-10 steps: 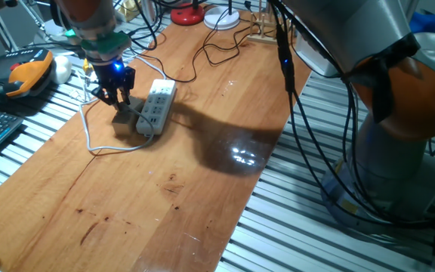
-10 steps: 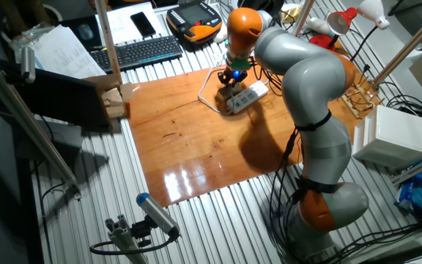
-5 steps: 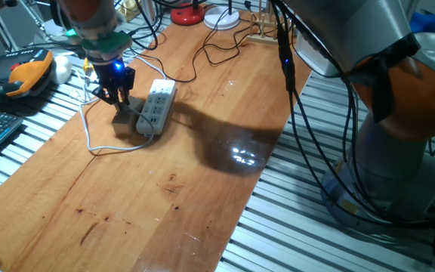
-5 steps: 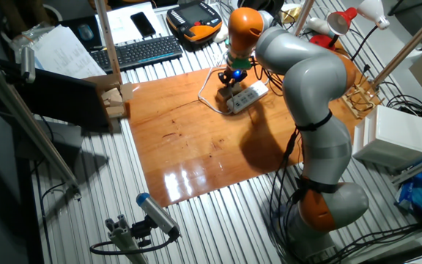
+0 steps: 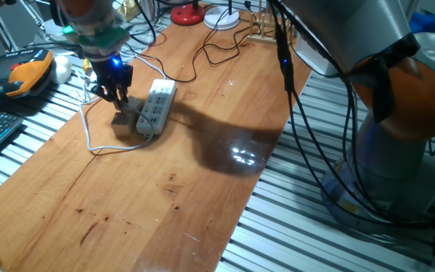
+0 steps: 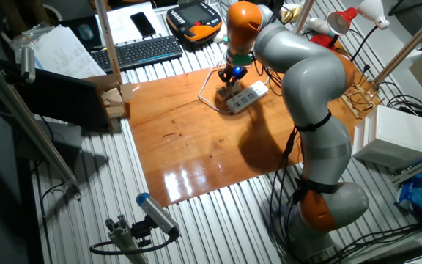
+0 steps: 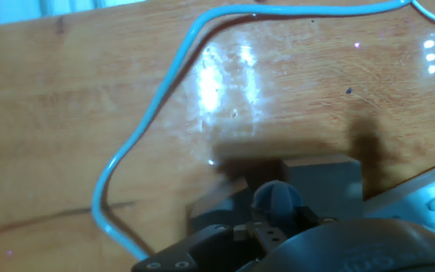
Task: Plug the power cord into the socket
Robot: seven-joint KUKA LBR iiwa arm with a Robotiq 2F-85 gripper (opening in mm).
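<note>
claw grip unclear on grey plug; misalignment with the socket could jam it.

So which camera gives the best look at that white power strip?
One fixed view: the power strip lies unobstructed, its outlet rows visible. The other fixed view shows it small and distant. The hand view catches only a pale corner.

**Materials and finish**

Table: varnished wood, glossy, glare patches, visible grain. Socket: smooth white plastic. Power cord: pale smooth sheath, slight sheen. Block under the gripper: matt grey. Surround: ribbed bare metal. Arm shell: smooth grey, orange joints.
</note>
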